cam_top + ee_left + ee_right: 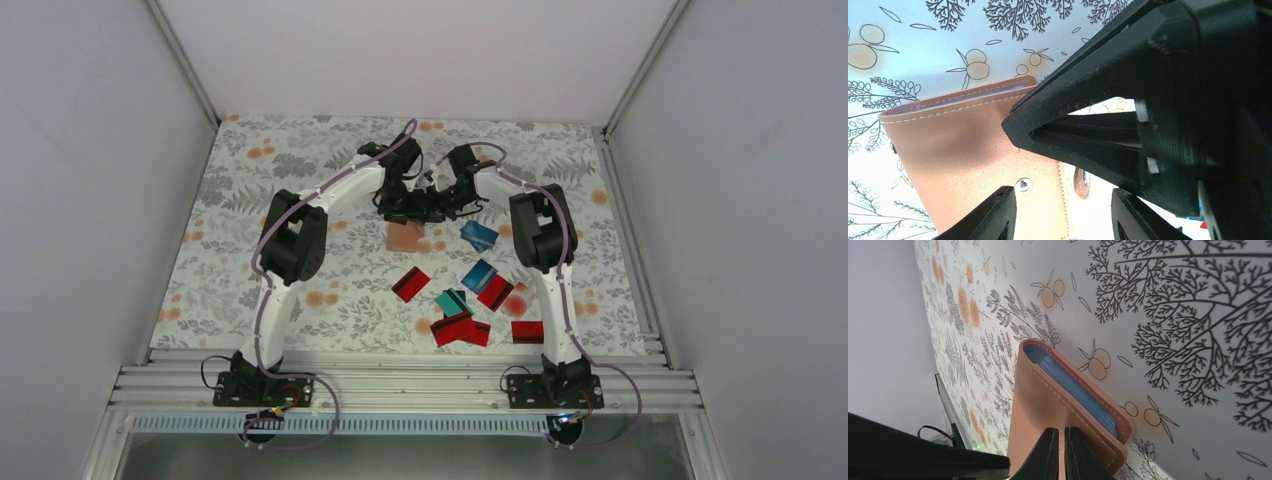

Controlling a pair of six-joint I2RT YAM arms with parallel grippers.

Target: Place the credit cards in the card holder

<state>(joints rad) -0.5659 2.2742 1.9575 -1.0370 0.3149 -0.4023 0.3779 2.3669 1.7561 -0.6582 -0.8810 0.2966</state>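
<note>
Pinching card holder (pixel 1038 390) edge, right fingers (pixel 1045 460)

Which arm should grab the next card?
Probably the right: the loose credit cards lie on its side, a blue card near the right gripper. The left gripper, though open, hovers over the card holder.

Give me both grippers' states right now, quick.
Left gripper: jaws open, gripping nothing.
Right gripper: jaws closed, apparently pinching the card holder at its edge.

Bright even light, soft shadows, mild blur
</note>
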